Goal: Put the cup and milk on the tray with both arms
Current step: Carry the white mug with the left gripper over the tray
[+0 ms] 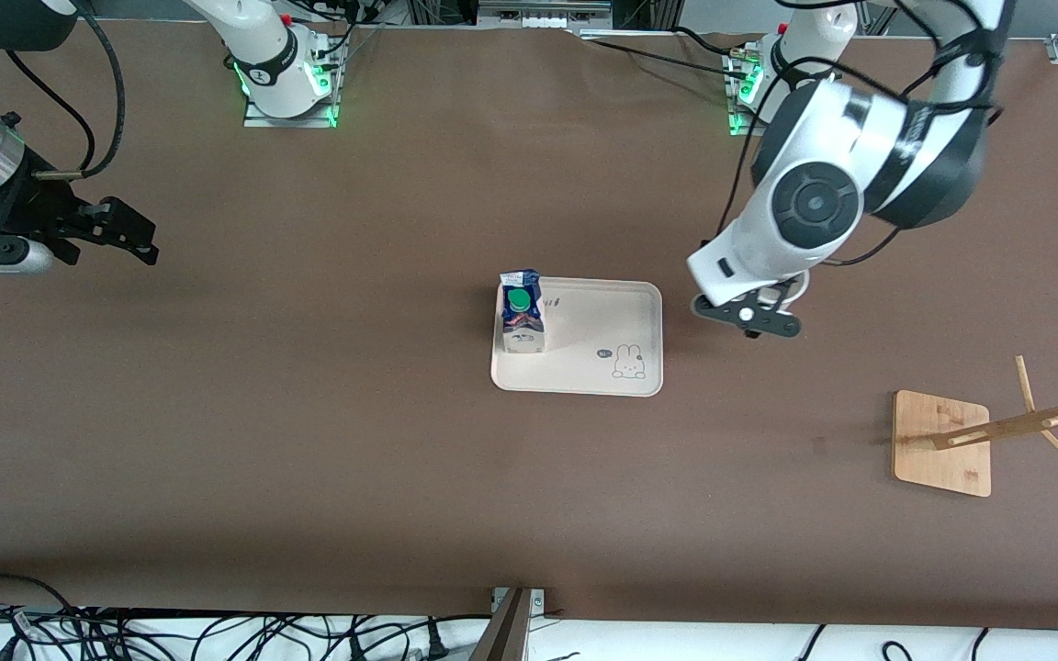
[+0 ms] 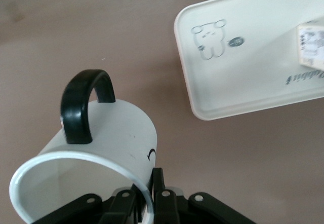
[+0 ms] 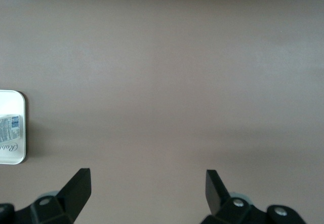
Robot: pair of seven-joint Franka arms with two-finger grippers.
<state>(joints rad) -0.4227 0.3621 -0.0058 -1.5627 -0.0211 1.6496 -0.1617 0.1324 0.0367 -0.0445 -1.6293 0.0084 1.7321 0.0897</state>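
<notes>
The white cup (image 2: 116, 127) with its black handle (image 2: 81, 102) hangs tilted in the air, with my left gripper (image 2: 152, 188) shut on its rim, one finger inside and one outside. In the front view that gripper (image 1: 749, 317) is over bare table just off the tray's edge at the left arm's end, and the arm hides most of the cup. The cream tray (image 1: 602, 340) lies mid-table with the milk (image 1: 522, 312) standing upright on its end toward the right arm. My right gripper (image 1: 129, 229) waits open and empty over the table at the right arm's end.
A square wooden stand base (image 1: 942, 441) with slanted wooden sticks stands at the left arm's end, nearer the front camera than the tray. Brown table surface surrounds the tray. Cables lie along the table's front edge.
</notes>
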